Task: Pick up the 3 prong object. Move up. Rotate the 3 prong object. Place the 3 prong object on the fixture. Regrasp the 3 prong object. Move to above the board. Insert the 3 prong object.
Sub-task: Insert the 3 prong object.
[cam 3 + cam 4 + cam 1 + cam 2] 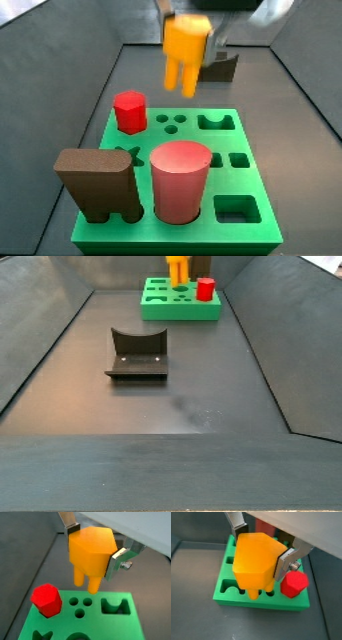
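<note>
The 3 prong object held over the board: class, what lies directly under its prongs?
The gripper holds the 3 prong object above the board. Near its prongs sit three small round holes, beside the red hexagonal peg. Exact alignment cannot be told.

Red hex peg (130,110), brown block (96,182), pink cyl. (181,180)

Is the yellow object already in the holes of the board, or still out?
Out. The hand holds the object above the board; its prongs hang clear of the three holes.
</note>
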You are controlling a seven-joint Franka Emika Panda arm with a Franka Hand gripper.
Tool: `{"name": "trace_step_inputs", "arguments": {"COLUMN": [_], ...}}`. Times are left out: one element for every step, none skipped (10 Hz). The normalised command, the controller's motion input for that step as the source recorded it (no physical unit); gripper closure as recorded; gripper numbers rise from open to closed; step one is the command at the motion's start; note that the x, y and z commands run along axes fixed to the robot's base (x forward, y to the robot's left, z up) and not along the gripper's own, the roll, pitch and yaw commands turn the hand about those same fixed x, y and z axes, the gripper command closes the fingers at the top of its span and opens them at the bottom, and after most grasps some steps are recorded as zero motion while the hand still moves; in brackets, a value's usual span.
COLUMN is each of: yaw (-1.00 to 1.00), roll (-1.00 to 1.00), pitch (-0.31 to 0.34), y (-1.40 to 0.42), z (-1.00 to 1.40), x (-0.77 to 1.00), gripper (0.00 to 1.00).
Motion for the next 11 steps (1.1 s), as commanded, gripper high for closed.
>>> {"name": "trace_step_inputs", "arguments": {"yaw": [-1.00, -1.00, -1.00, -0.99, -0.99, -0.86, -0.72, -0.43, 0.10, 0.36, 0.36], "roll": [0.00, 0.00, -0.08, -0.11, -0.10, -0.15, -0.12, -0.13, -0.14, -0.08, -0.14], "pitch": [-0.021, -0.059, -0.103, -0.120, -0.084, -0.119, -0.124, -0.147, -0.143, -0.114, -0.134], "y": [0.00, 0.00, -0.02, -0.05, -0.02, -0.02, -0.10, -0.13, -0.04, 0.00, 0.00], "z": [-0.73, -0.69, -0.31, -0.13, 0.00, 0.19, 0.04, -0.11, -0.13, -0.16, 0.00], "x": [0.00, 0.00, 0.00, 0.00, 0.00, -0.05, -0.25, -0.63, -0.62, -0.46, -0.30], "gripper": [1.00, 1.00, 1.00, 1.00, 1.00, 1.00, 1.00, 1.00, 1.00, 1.00, 1.00]}}
